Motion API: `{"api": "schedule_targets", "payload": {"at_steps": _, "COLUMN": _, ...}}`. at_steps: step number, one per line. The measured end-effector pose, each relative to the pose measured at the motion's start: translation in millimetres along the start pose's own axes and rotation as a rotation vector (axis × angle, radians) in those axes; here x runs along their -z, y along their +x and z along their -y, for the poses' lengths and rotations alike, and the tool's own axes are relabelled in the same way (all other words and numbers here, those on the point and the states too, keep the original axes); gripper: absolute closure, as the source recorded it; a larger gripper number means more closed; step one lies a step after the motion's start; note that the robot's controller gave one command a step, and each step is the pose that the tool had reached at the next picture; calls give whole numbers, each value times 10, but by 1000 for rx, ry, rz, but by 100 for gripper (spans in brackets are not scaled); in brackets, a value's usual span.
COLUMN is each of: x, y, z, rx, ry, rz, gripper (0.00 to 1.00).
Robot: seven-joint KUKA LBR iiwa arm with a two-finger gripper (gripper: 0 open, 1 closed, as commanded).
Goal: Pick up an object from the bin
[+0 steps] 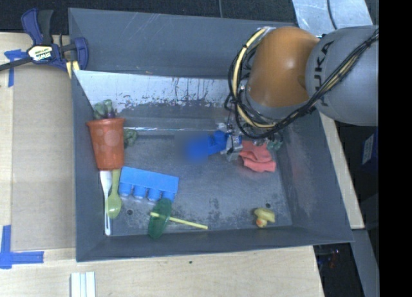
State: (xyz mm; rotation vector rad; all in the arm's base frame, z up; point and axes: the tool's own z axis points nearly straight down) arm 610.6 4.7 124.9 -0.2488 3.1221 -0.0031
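The gripper (230,143) hangs low over the back half of the bin (212,194), under the orange wrist cover. Whether it is apart or closed cannot be told. A small blue thing (205,147) lies right against it on the side away from the arm, its outline smeared, so its exact shape is unclear. A crumpled pink thing (259,159) sits just beside the gripper on the near side. The blue thing looks small and light, probably smooth plastic that could slip. A hold across its narrow end nearest the gripper seems safest. The pink thing looks soft and would likely squash under a pinch.
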Motion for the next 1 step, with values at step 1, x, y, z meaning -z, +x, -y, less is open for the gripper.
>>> {"api": "schedule_targets", "payload": {"at_steps": 1, "x": 692, "y": 38, "z": 3, "rx": 12, "ry": 0, "rz": 1, "gripper": 100}}
